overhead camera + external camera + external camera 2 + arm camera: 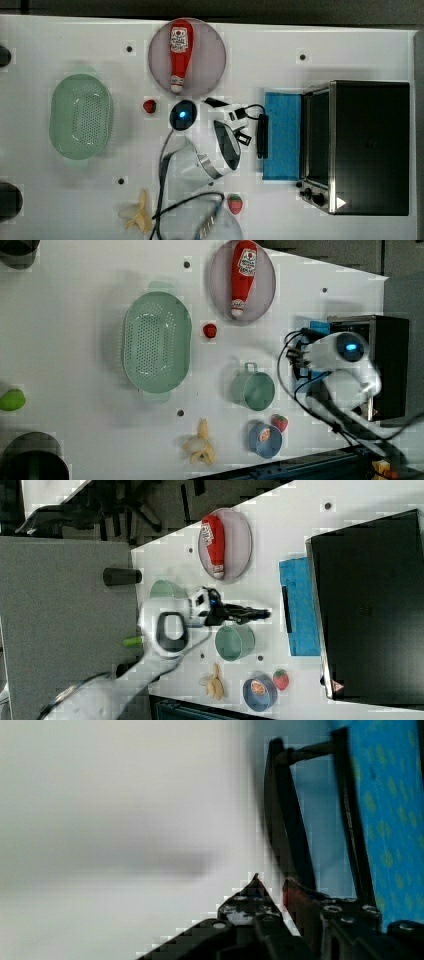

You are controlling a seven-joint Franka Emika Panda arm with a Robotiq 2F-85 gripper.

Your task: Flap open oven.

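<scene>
- Closest to your wrist view, both black fingertips lie at the handle bar (352, 815); the fingers are slightly parted.
- Top view: your oven (367, 147) sits at the top view's right, blue door (283, 135) flapped flat, gripper (262, 136) at its edge.
- Right view: your arm (167, 630) reaches toward it.

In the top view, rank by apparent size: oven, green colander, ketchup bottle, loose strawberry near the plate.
1. oven
2. green colander
3. ketchup bottle
4. strawberry

All rest on the table or the plate, so the order looks reliable.
</scene>
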